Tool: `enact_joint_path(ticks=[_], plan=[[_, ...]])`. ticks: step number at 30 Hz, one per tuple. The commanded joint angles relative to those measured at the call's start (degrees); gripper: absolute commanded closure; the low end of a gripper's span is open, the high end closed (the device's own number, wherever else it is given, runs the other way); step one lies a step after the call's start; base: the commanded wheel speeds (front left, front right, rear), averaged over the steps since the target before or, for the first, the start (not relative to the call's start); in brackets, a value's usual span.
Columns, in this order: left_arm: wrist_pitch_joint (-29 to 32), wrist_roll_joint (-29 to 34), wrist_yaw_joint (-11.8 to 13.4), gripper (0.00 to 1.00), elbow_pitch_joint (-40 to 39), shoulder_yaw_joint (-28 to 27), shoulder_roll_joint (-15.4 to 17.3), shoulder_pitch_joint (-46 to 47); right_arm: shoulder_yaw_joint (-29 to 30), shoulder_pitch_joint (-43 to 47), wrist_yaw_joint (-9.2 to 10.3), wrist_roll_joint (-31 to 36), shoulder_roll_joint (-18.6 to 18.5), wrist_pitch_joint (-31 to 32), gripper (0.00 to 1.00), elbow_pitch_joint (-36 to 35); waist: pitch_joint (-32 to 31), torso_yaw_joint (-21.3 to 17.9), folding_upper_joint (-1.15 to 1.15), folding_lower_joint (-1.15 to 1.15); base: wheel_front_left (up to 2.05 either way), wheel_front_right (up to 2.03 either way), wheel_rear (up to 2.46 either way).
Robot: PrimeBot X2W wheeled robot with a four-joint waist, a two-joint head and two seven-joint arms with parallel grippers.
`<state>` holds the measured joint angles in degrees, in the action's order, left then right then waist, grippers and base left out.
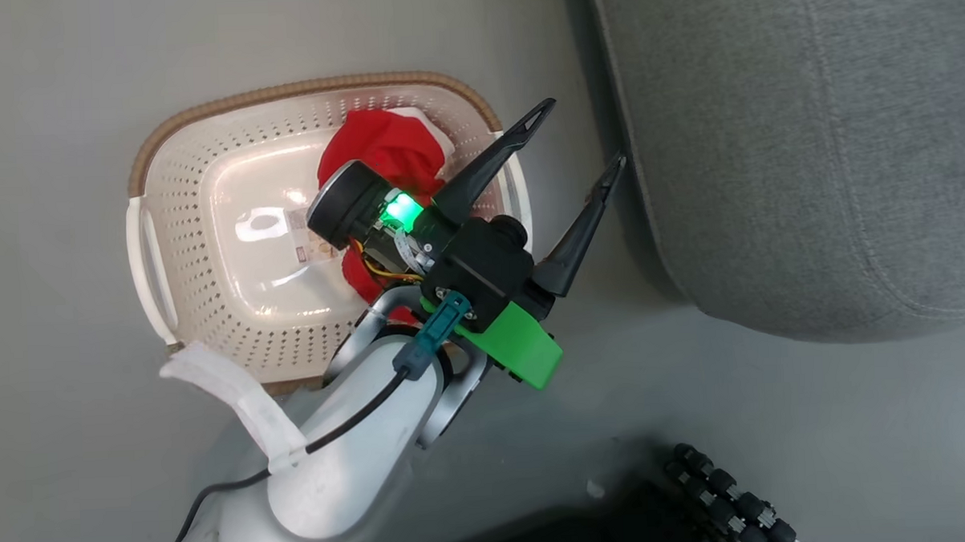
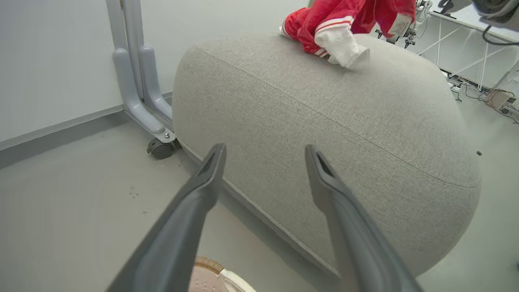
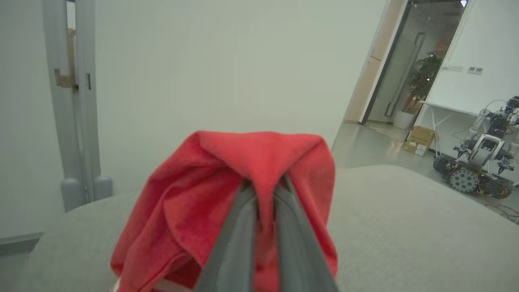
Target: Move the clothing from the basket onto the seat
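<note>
In the head view the basket (image 1: 176,193) stands on the grey floor (image 1: 55,446) in the left middle of the frame, with its paper label (image 1: 309,238) on the bottom. The first garment (image 1: 386,150), bright red with a little white at its upper edge, lies inside against the basket's upper right wall. The left gripper (image 1: 584,133) comes up from the lower left and covers the basket's right side. Its two dark fingers are spread wide and hold nothing, with one tip just past the basket's right rim and the other tip just beside the edge of the seat (image 1: 807,131), which takes the upper right.

In the left wrist view the same left gripper (image 2: 265,149) points at the rounded side of the seat (image 2: 324,121), and a corner of the basket (image 2: 211,275) shows at the bottom edge. At the top of this frame the second garment (image 2: 324,20) hangs down, and its white trim seems to touch the top of the cushion, though the view cuts it off. A grey stand (image 2: 134,61) with a caster (image 2: 161,149) is at the upper left.

In the right wrist view the right gripper (image 3: 265,182) has its fingers pressed together on a fold of the second garment (image 3: 194,194), above the seat (image 3: 405,223). Another wheeled robot (image 3: 478,162) stands far at the right
</note>
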<state>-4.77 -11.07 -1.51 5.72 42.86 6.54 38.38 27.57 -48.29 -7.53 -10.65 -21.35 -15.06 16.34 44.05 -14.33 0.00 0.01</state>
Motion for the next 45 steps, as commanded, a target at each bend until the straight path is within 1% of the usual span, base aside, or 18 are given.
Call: enact_joint_path(ticks=[1, 4, 8, 9, 10, 11, 13, 16, 20, 22, 24, 28, 31, 34, 37, 39, 42, 45], plan=[[-0.5, -0.4, 0.3, 0.00, 0.1, 0.0, -0.2, 1.2, 0.7, 1.3, 0.08, 0.5, 0.4, -0.2, 1.00, 1.7, 3.4, 3.5, 0.00, -0.01, 0.00, 0.00, 0.00], [-1.0, -0.2, 0.2, 0.00, 0.9, 0.5, -0.4, 1.3, 2.4, 3.8, 0.08, 1.0, 2.5, -0.2, 1.00, 6.7, 3.0, 3.5, 0.00, -0.01, 0.00, 0.00, 0.00], [-2.2, -0.1, 0.9, 0.00, 1.8, 0.7, -0.4, 0.5, 5.4, 6.7, 0.08, 0.6, 4.6, -0.2, 1.00, 9.5, 1.1, 3.4, 0.00, -0.01, 0.00, 0.00, 0.00], [-2.5, -0.6, 1.2, 0.00, 2.1, 0.6, -0.6, 0.1, 6.1, 7.5, 0.08, 0.5, 5.1, -0.2, 0.82, 9.5, 0.5, 3.3, 0.00, -0.01, 0.00, 0.00, 0.00], [-3.0, -1.1, 1.4, 0.00, 2.6, 0.3, -0.8, -0.6, 6.4, 8.7, 0.08, 0.7, 5.9, -0.2, 0.55, 9.4, -0.6, 3.2, 0.00, -0.01, 0.00, 0.00, 0.00], [-3.1, -1.6, 1.6, 0.00, 2.9, 0.2, -0.9, -1.0, 6.8, 9.6, 0.08, 0.9, 6.4, -0.2, 0.00, 9.2, -1.4, 3.1, 0.00, -0.01, 0.00, 0.00, 0.00], [-3.8, -2.2, 2.1, 0.00, 3.6, -0.2, -1.1, -1.9, 7.7, 11.7, 0.08, 1.5, 7.2, -0.2, 0.00, 8.0, -3.5, 2.9, 0.00, -0.01, 0.00, 0.00, 0.00], [-5.1, -4.0, 3.1, 0.00, 5.4, -1.3, -1.4, -3.6, 7.2, 15.5, 0.08, 2.3, 8.6, -0.2, 0.00, 5.4, -7.5, 2.9, 0.00, -0.01, 0.00, 0.00, 0.00], [-7.2, -6.4, 4.2, 0.00, 8.2, -2.9, -1.7, -6.2, 5.1, 20.9, 0.08, 3.2, 9.9, -0.2, 0.00, 1.4, -13.5, 3.5, 0.00, -0.01, 0.00, 0.00, 0.00], [-8.4, -7.2, 4.6, 0.00, 9.6, -3.4, -1.8, -7.7, 3.7, 23.6, 0.08, 3.7, 10.6, -0.2, 0.00, -0.7, -16.7, 4.4, 0.00, -0.01, 0.00, 0.00, 0.00], [-9.5, -7.8, 5.6, 0.00, 10.7, -4.7, -1.9, -9.2, 1.9, 26.3, 0.08, 4.0, 11.2, -0.2, 0.00, -2.7, -19.8, 5.6, 0.00, -0.01, 0.00, 0.00, 0.00], [-10.5, -8.3, 7.8, 0.00, 10.7, -8.2, -2.3, -13.1, -2.6, 31.1, 0.07, 4.9, 12.4, -0.2, 0.00, -5.4, -25.6, 8.7, 0.00, -0.01, 0.00, 0.00, 0.00], [-10.4, -7.2, 9.3, 0.00, 7.1, -12.7, -2.6, -17.1, -7.5, 33.7, 0.07, 5.3, 13.1, -0.2, 0.00, -6.5, -29.5, 11.0, 0.00, -0.01, 0.00, 0.00, 0.00], [-10.4, -6.4, 10.0, 0.00, 3.8, -17.2, -2.9, -21.5, -12.5, 36.0, 0.08, 5.3, 14.3, -0.2, 0.00, -7.3, -32.8, 13.1, 0.00, -0.01, 0.00, 0.00, 0.00], [-10.4, -4.7, 9.9, 0.00, 1.2, -21.7, -3.3, -26.6, -19.0, 38.5, 0.07, 5.3, 15.2, -0.2, 0.00, -8.2, -36.1, 15.0, 0.00, -0.01, 0.00, 0.00, 0.00], [-10.4, -3.8, 9.8, 0.00, 0.4, -24.0, -3.3, -29.5, -22.2, 40.0, 0.08, 4.5, 15.9, -0.2, 0.00, -8.4, -37.9, 15.8, 0.00, -0.01, 0.00, 0.00, 0.00], [-10.4, -2.9, 9.5, 0.00, -0.7, -26.8, -3.5, -33.3, -25.9, 41.8, 0.07, 3.6, 16.3, -0.2, 0.00, -9.1, -40.3, 16.5, 0.00, -0.01, 0.00, 0.00, 0.00], [-10.4, -1.8, 9.1, 0.00, -1.7, -29.5, -3.6, -37.3, -28.0, 43.8, 0.07, 2.9, 16.6, -0.2, 0.00, -10.6, -42.6, 16.7, 0.00, -0.01, 0.00, 0.00, 0.00]])
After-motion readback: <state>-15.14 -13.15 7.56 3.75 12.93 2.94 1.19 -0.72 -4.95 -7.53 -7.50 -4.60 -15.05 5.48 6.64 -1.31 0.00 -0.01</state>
